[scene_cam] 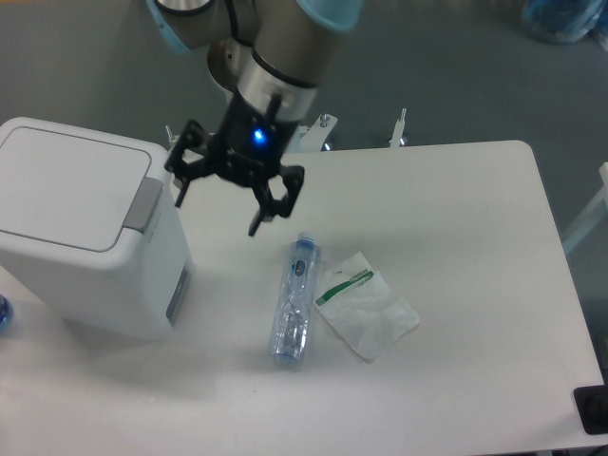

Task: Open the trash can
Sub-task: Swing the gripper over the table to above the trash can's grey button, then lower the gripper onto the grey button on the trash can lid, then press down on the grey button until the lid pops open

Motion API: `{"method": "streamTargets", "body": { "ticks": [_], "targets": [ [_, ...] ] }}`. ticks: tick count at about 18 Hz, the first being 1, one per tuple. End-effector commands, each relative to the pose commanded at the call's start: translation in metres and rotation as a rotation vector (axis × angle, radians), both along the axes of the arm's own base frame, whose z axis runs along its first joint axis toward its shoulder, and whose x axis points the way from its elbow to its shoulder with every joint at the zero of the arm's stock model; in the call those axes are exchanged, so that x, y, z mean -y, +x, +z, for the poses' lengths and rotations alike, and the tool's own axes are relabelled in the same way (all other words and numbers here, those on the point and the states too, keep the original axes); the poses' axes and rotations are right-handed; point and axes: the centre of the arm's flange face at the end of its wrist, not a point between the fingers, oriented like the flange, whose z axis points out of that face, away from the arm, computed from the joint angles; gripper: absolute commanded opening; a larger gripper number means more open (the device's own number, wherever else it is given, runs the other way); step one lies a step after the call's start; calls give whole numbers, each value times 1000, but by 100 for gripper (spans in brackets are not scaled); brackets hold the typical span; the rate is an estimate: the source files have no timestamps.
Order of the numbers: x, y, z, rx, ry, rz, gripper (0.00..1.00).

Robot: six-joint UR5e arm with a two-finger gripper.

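The trash can (76, 223) is a large white boxy bin at the left of the table. Its flat lid (66, 185) is down. A grey push-tab (144, 204) sits at the lid's right edge, and a grey panel (177, 294) shows on its right side. My gripper (218, 211) hangs above the table just right of the bin, near the push-tab and apart from it. Its black fingers (180, 190) are spread open and hold nothing.
A crushed clear plastic bottle with a blue cap (294, 302) lies on the white table (456, 247) right of the bin. A crumpled clear wrapper with a green stripe (366, 306) lies beside the bottle. A blue object (3, 312) peeks in at the left edge.
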Motion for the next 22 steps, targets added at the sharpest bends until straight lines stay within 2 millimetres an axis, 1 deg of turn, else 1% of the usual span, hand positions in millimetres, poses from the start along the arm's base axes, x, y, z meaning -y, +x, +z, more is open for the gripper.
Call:
{"method": "streamTargets", "body": {
  "ticks": [3,5,7,10,13,15,22],
  "targets": [
    [-5,0,-2,7,-1,3,100],
    [-12,5,-5,24,-4,16,100],
    [-18,6,-4,26,8,40,100],
    [-30,10,-11,32,5,36,100],
    [-33,15,-16,37,-5,23,100],
    [-35,15,-20,42,-10,22,100],
    [-34,17,-24,48,-18,22,100]
  ]
}}
